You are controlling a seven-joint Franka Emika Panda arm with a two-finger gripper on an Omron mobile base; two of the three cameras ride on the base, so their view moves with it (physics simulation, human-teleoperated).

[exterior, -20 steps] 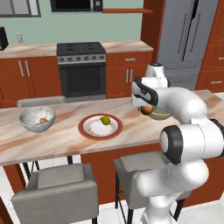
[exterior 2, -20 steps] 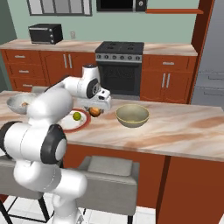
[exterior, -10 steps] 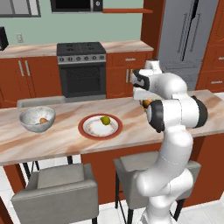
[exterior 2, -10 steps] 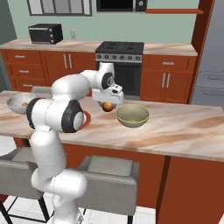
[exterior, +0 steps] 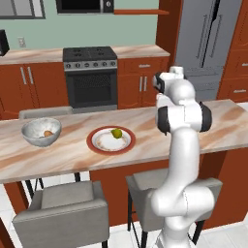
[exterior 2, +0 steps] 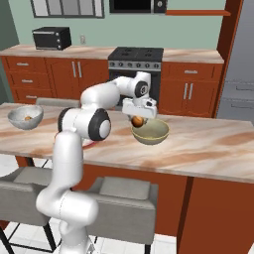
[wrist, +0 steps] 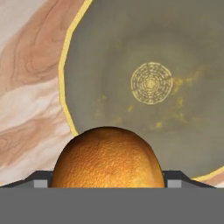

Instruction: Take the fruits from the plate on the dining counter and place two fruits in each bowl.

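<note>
My gripper (exterior 2: 137, 119) is shut on an orange fruit (exterior 2: 137, 121) and hangs just above the left rim of the olive-tan bowl (exterior 2: 152, 132). In the hand view the orange fruit (wrist: 108, 157) sits between the fingers, over the near edge of that bowl's dark, bare inside (wrist: 151, 83). The plate (exterior: 111, 141) lies mid-counter and carries one yellow-green fruit (exterior: 116, 132). At the left end, the whitish speckled bowl (exterior: 41, 131) holds one orange-brown fruit (exterior: 48, 133). My own arm hides the olive bowl in the left base view.
The dining counter (exterior 2: 208, 149) stretches right of the olive bowl as bare marble. Grey stools (exterior: 60, 213) stand along its near side. A stove (exterior: 90, 72) and cabinets line the back wall; a fridge (exterior: 208, 43) stands at the right.
The arm has swung right from beside the plate, carrying the orange fruit to above the olive bowl's rim. The plate and the whitish bowl have not moved.
</note>
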